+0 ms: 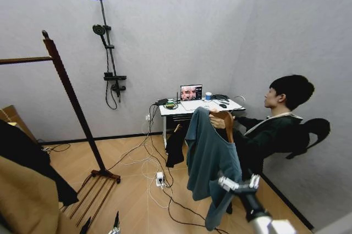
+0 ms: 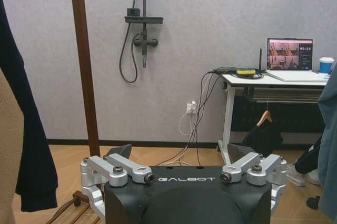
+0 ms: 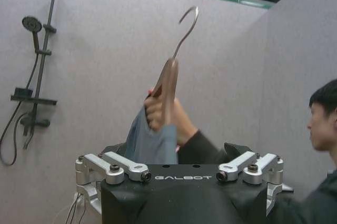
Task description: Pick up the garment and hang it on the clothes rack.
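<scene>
Here we are looking down from the head camera into a small grey-walled room with a wooden floor. A seated person is holding out the garment [image 1: 210, 160], a dark teal-blue long-sleeved top, by its brown wooden hanger [image 1: 226, 122]; the person's hand [image 1: 218, 121] is gripping the hanger near its top, and the fabric is hanging loosely down in the air, well apart from the floor. The right gripper [image 1: 240, 184] is reaching up from the lower right, just in front of the lower part of the garment, and we are seeing its fingers spread open with nothing between them. From the right wrist camera, the hanger [image 3: 167, 90] is standing upright beyond the gripper's open fingers, its metal hook pointing up, with the hand [image 3: 164, 115] wrapped around it and the garment [image 3: 152, 140] draping below. The clothes rack [image 1: 70, 96], dark reddish-brown wood, is standing at the left, its post leaning across the head view down to a slatted base; a dark garment and a tan coat [image 1: 27, 204] are already hanging at the far left. The left gripper [image 2: 181, 156] is waiting low beside the rack, its fingers wide open and empty. A black shower stand [image 1: 107, 42] and a desk [image 1: 198, 107] are standing against the back wall.
</scene>
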